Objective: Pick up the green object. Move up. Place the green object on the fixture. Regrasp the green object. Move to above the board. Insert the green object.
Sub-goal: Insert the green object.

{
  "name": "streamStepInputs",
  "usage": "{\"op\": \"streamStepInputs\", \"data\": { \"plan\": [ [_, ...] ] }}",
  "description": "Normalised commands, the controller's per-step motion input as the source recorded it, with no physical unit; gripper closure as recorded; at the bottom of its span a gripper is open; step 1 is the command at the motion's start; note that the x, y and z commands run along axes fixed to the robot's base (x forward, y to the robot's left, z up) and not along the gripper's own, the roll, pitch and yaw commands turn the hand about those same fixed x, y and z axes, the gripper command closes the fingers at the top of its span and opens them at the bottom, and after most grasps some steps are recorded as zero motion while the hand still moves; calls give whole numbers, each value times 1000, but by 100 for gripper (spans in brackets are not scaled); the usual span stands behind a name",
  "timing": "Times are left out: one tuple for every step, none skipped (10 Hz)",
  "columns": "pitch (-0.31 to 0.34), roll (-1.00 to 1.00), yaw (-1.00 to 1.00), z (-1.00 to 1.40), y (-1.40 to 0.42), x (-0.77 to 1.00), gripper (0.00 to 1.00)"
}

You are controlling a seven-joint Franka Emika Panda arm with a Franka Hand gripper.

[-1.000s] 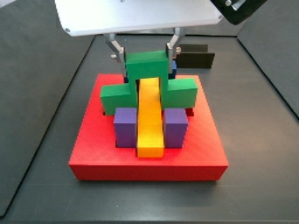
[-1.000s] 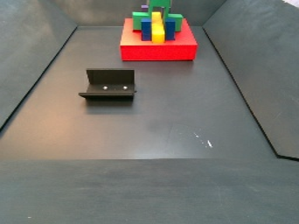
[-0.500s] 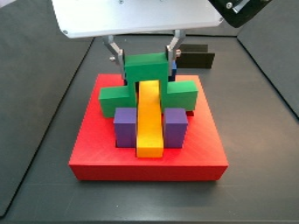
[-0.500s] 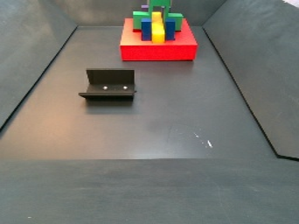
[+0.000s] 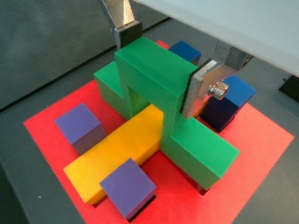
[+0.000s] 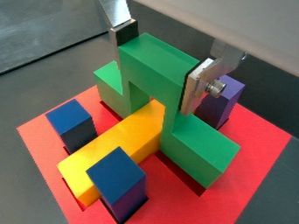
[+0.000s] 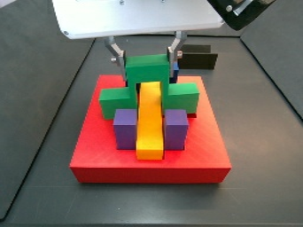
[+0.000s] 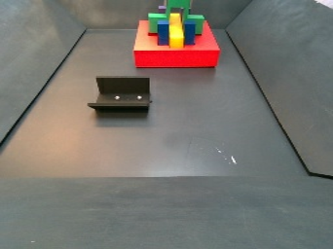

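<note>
The dark floor (image 8: 182, 185) bears the red board (image 8: 177, 56) and, well apart, the fixture (image 8: 121, 95); the hand (image 7: 147, 55) hangs above the board.

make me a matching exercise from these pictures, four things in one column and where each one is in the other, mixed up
Things:
1. green object
2. yellow bar
3. fixture
4. claw

Places:
A. alone on the dark floor, away from the board
B. lying along the middle of the board
C. straddling the yellow bar's middle
D. closed on the green object's raised middle

Pairs: 1-C, 2-B, 3-A, 4-D
</note>
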Motion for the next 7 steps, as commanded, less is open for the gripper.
{"op": "streamStepInputs", "data": {
  "plan": [
    [0,69,-106,-260,0,0,100],
    [0,64,-100,-257,0,0,100],
    [0,66,-80,-229,0,0,100],
    [0,79,-20,-226,0,0,100],
    [0,74,0,-226,0,14,100],
    [0,73,0,-137,74,74,100],
    [0,77,0,-91,80,51,100]
  ]
}}
